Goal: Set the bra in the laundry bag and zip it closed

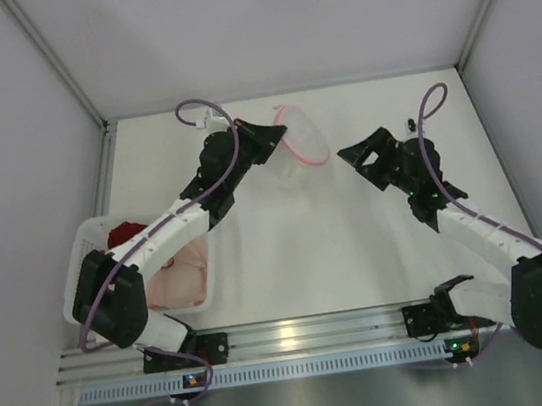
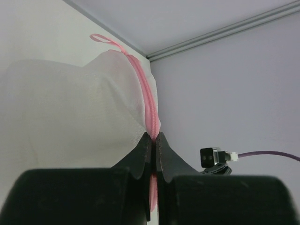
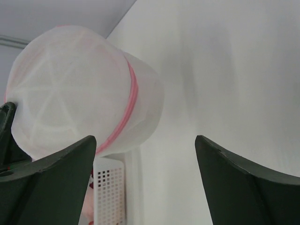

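Closest in, the left gripper [image 2: 153,138] fills the front of its wrist view, jaws pressed together on the pink zip rim of the bag [image 1: 301,144]. It holds the bag at the far middle of the table [image 1: 357,241], and the mesh dome bulges to the right of the pinch. The right gripper [image 3: 145,140] stands wide open, facing the bag from the right, near it but not touching. The bra [image 1: 185,276] lies in the white basket [image 1: 215,266] at the near left, beside a dark red bra [image 1: 125,229], well apart from the bag.
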`<action>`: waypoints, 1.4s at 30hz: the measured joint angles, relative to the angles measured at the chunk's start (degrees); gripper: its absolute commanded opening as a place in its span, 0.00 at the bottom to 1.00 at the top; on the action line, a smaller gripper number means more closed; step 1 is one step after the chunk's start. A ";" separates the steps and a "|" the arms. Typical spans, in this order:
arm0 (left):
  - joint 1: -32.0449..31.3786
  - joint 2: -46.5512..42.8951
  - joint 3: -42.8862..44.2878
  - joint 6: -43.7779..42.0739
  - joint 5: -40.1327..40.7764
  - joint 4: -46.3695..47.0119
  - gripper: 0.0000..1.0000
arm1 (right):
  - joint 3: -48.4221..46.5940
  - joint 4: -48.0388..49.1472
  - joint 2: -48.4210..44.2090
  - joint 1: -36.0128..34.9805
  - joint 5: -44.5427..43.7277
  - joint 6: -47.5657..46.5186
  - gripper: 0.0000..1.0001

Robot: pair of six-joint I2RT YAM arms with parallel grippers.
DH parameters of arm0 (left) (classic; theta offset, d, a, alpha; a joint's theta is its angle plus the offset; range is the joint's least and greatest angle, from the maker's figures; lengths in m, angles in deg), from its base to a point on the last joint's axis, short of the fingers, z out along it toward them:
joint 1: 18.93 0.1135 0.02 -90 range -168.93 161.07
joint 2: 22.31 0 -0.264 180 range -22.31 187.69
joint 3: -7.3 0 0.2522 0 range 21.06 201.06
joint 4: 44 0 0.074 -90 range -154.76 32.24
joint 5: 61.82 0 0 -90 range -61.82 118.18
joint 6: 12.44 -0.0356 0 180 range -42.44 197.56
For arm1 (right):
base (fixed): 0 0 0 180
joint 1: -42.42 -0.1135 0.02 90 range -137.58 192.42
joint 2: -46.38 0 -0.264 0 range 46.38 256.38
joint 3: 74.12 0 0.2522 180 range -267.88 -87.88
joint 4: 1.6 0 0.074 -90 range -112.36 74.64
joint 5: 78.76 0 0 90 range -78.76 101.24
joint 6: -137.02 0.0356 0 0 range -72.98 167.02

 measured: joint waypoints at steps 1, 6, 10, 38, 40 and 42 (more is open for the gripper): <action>0.02 0.02 -0.28 0.85 0.04 0.52 0.00 | 0.76 1.68 0.42 0.11 0.00 1.66 0.86; 0.07 0.44 -1.73 4.28 -0.26 4.13 0.00 | 2.56 9.62 4.96 0.94 0.66 9.92 0.82; 0.11 1.75 -1.92 6.71 -1.84 6.54 0.00 | 2.45 14.58 7.74 1.05 1.05 14.84 0.82; 1.01 4.81 -2.89 2.82 -8.26 11.02 0.04 | -2.95 16.26 10.69 2.64 0.98 15.89 0.00; 1.01 5.14 -2.89 0.31 -10.29 10.25 0.04 | -3.08 12.41 7.28 2.86 -0.31 11.78 0.00; 0.92 6.21 -2.86 -1.36 -12.39 10.25 0.04 | -3.19 9.46 3.89 2.86 -1.99 7.78 0.00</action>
